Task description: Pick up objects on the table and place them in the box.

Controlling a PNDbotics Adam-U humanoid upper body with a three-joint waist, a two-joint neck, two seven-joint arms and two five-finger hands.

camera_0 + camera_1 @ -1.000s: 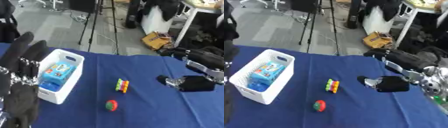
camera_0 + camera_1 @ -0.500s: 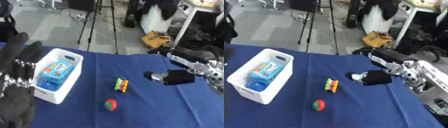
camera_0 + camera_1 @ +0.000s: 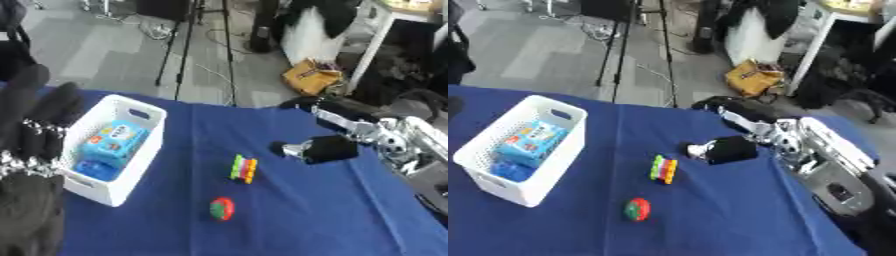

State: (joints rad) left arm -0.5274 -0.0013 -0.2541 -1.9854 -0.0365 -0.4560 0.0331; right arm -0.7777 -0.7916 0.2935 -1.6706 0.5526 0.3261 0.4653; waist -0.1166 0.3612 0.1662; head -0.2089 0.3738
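Note:
A white box (image 3: 140, 150) stands at the left of the blue table, with a blue packet (image 3: 111, 141) inside it. A small multi-coloured block (image 3: 243, 169) lies mid-table, and a red and green ball (image 3: 221, 208) sits nearer the front. My right hand (image 3: 354, 125) reaches in from the right, just right of the block, open and empty above the cloth. My left hand (image 3: 35, 145) shows large at the lower left beside the box, open with fingers up.
The blue table (image 3: 737, 220) ends at its far edge just behind the box. Beyond it on the grey floor are tripod legs (image 3: 179, 45), a brown bag (image 3: 311, 77) and dark clutter at the right.
My right hand has moved left toward the table's middle. The block, ball and box have stayed where they were.

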